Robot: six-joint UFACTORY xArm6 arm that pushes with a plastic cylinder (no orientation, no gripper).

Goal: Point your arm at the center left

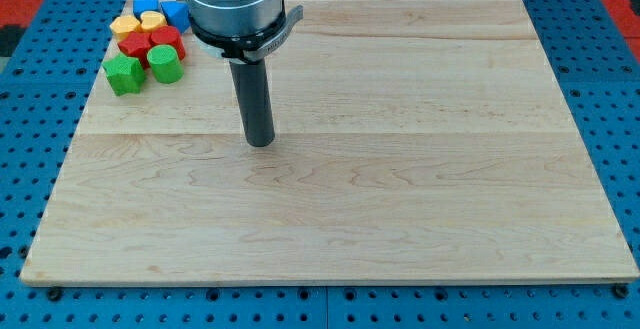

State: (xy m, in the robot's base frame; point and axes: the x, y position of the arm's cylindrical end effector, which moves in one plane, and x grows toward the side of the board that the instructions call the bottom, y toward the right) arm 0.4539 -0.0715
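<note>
My tip [260, 143] rests on the wooden board [400, 189], a little left of the board's middle. All blocks sit in a tight cluster at the view's top left, well to the left and above my tip. There I see a green star block [124, 73], a green cylinder [164, 64], a red block [165, 39], a second red block [136, 45], a yellow block [126, 25], a second yellow block [151, 20], a blue block [146, 6] and a second blue block [175, 14].
The arm's grey round body [235, 4] rises above the rod and hides part of the board's top edge. A blue pegboard table [30, 119] surrounds the board on all sides.
</note>
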